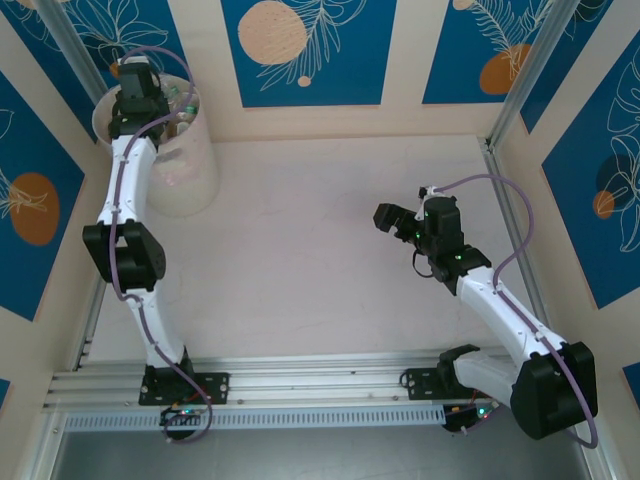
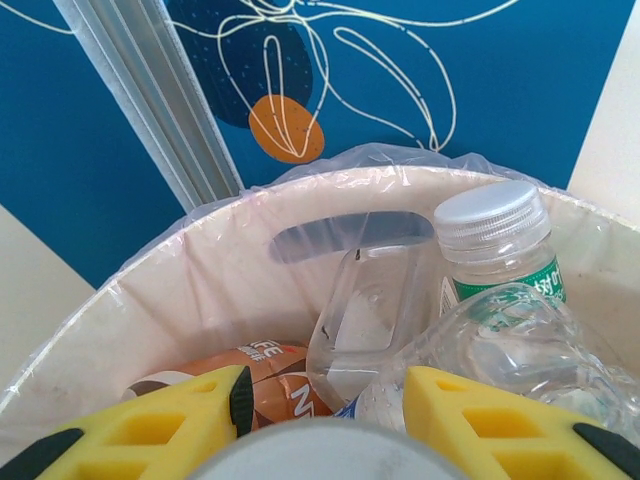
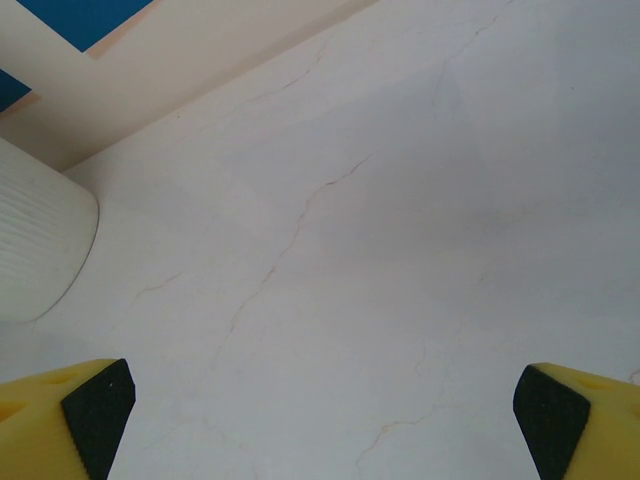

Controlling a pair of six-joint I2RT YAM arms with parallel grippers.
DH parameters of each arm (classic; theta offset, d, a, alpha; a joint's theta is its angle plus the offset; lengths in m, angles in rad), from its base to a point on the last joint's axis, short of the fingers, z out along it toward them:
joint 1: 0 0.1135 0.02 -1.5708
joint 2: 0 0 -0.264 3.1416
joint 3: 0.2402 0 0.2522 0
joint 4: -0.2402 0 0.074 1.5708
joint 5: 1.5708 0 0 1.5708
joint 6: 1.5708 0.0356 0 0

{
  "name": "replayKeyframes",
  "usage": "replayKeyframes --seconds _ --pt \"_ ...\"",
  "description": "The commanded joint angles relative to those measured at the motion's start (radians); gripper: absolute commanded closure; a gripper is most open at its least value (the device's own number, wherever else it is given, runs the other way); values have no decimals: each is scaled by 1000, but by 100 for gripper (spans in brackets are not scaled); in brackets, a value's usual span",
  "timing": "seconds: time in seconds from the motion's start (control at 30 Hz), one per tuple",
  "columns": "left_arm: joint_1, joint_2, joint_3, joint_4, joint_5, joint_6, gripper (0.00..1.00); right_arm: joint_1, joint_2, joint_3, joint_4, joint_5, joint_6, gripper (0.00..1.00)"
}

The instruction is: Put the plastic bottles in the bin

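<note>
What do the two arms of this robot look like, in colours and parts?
The left arm and right arm have white links with black joints; a purple cable runs along each. The fingers are yellow with black pads.

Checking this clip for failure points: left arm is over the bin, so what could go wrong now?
The bin looks piled nearly to its rim with bottles; the held bottle in the left gripper might bounce out on release. The thin liner draped on the rim could catch a finger.
</note>
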Motion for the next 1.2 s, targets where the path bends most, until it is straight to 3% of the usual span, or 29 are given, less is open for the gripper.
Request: replayKeyframes --seconds 0.0,0.07,0.1,0.23,0.47,0.6,0.77,0.93,1.17 --pt "6 82 -56 -73 38 -54 57 -4 -4 25 -9 9 15 0" --pt "5 78 -47 -92 51 -53 35 -4 -2 29 -9 9 17 0" --pt "6 70 -39 -104 65 -52 29 -4 -1 30 -11 7 17 1" --pt "6 0 13 -154 179 -69 20 -4 9 39 -10 7 21 0" --pt "-7 -132 42 -165 475 -102 1 -3 38 45 -3 -12 32 0" --pt "-10 -178 33 -161 626 -145 0 -3 36 49 -6 -13 24 0" --pt "-18 -240 -27 -109 734 -190 0 -3 22 49 -10 -7 9 0" --pt "-18 -351 -148 -27 769 -227 0 -5 5 40 -12 13 -8 1" --pt "-21 -594 -453 169 729 -352 0 -19 -33 0 24 44 -17 1"
